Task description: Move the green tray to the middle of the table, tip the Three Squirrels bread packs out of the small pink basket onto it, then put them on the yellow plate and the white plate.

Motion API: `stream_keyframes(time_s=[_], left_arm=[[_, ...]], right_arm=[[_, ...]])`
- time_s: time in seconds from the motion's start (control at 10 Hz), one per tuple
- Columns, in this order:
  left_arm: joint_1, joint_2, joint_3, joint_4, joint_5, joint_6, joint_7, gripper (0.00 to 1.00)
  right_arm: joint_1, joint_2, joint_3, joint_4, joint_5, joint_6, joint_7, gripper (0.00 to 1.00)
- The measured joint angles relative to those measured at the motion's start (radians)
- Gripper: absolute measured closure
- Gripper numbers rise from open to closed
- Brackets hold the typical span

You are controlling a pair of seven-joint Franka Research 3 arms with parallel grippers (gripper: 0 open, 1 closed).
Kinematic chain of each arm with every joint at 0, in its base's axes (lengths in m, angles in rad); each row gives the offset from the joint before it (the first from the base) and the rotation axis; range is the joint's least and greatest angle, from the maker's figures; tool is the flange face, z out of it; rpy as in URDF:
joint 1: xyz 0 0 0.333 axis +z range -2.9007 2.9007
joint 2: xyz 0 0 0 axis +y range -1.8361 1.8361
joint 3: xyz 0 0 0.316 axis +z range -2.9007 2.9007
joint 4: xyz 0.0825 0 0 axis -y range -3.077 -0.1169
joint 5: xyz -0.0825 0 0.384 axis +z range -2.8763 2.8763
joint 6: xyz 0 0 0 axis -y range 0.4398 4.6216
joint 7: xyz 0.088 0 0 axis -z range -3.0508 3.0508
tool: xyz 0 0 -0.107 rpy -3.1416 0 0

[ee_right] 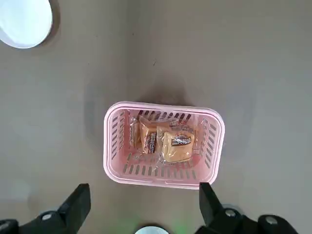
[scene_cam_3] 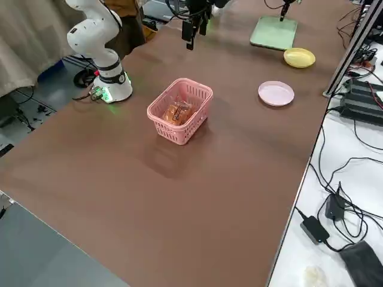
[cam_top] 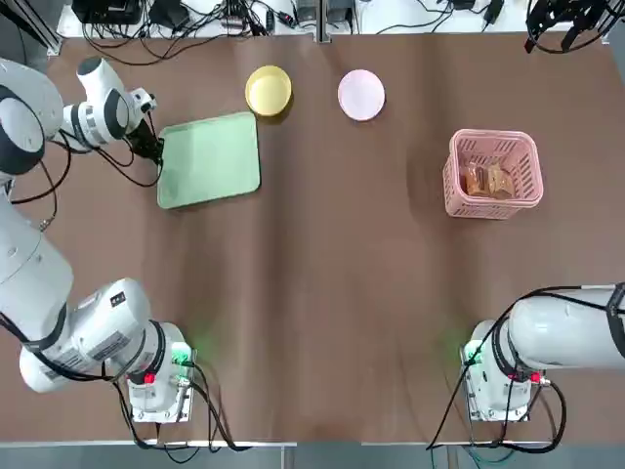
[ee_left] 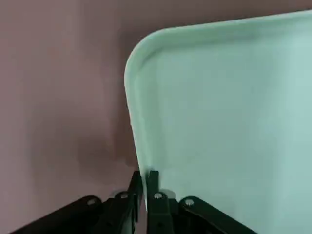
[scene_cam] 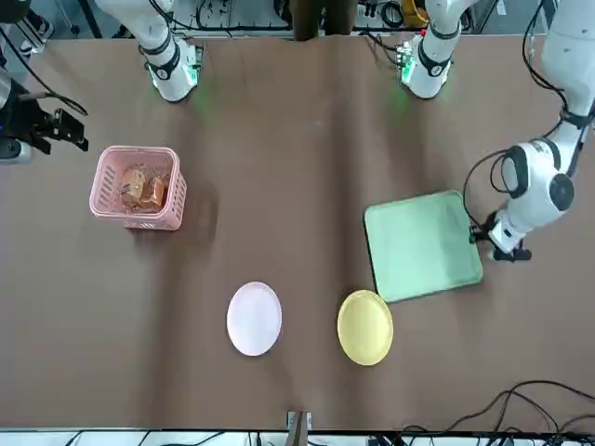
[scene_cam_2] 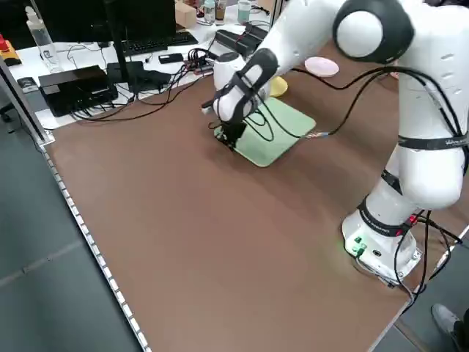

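I have the left gripper pinched narrow on the rim of the green tray, at its outer short edge on the left of the table.

My left wrist view shows the rim between the fingers; overhead hides that. The right gripper hangs wide open above the small pink basket, holding two Three Squirrels bread packs. One yellow plate, one white plate.

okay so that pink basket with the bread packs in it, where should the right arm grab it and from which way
Probably by the flared rim of one wall, coming straight down from above. The basket sits upright and apart from the plates, its top open, so one finger can go inside a wall and one outside. The bread packs lie mid-floor, leaving the walls free. The right gripper hangs open above it.
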Motion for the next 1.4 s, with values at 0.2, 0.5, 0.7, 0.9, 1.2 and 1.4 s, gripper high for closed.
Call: stream_keyframes(time_s=[0.2, 0.5, 0.7, 0.9, 1.2, 1.4], left_arm=[[0.002, -0.078, -0.040, -0.111, 0.000, 0.001, 0.014, 0.92], [-0.002, -0.102, -0.208, -0.160, 0.000, 0.000, -0.024, 0.94], [-0.011, -0.090, -0.341, -0.159, 0.000, -0.001, -0.147, 0.94], [-0.105, -0.046, -0.425, -0.114, 0.000, 0.001, -0.371, 0.94], [-0.305, 0.046, -0.429, 0.011, 0.000, 0.001, -0.591, 0.94], [-0.317, 0.086, -0.424, 0.044, 0.000, 0.001, -0.602, 0.94]], right_arm=[[0.000, 0.000, -0.001, 0.000, 0.000, -0.005, 0.000, 0.01], [-0.006, 0.000, -0.004, -0.001, 0.000, -0.007, 0.000, 0.01], [-0.009, 0.000, -0.006, -0.002, 0.000, -0.008, 0.000, 0.01], [-0.014, 0.000, -0.007, -0.005, 0.000, -0.009, 0.000, 0.01], [-0.015, 0.000, -0.005, -0.023, 0.000, -0.009, -0.011, 0.02], [-0.007, -0.008, 0.005, -0.070, 0.000, 0.041, -0.014, 0.03]])
